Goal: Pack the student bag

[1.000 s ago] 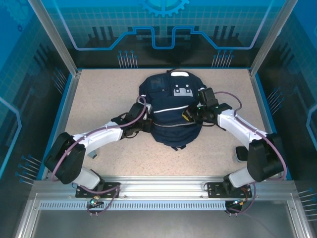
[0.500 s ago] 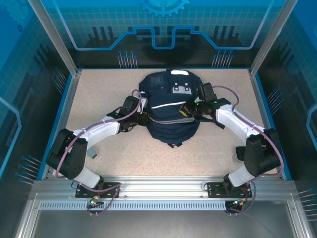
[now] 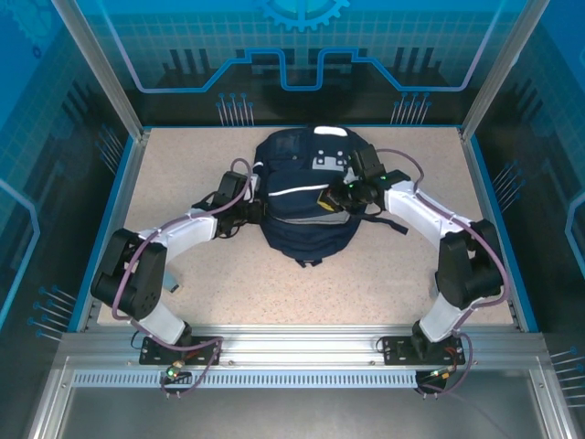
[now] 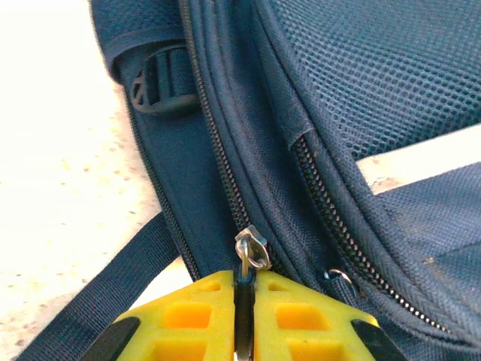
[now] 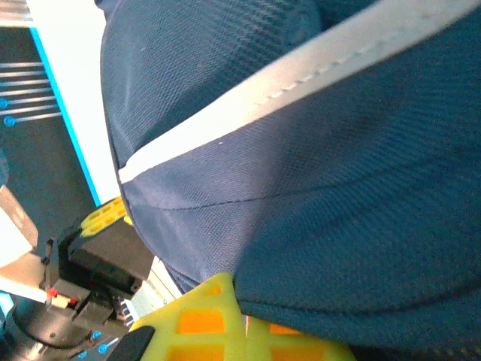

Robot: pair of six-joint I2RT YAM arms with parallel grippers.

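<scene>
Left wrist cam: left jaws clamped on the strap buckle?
No, the left jaws pinch the metal zipper pull; the strap buckle lies apart, farther along the student bag.

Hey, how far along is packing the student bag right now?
Looks done: on the student bag, the zipper teeth ahead look closed. In hand: left gripper pinches the zipper pull, right gripper clamps bag fabric. Left: possibly finishing the zip; that stretch is hidden.

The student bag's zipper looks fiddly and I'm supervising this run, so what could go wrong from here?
1. The left claw pinches the small metal zipper pull right at its fingertips, so the pull may slip out.
2. The right claw grips a fold of the student bag fabric. If that slips, the bag may drag across the table instead of the zipper running.
</scene>
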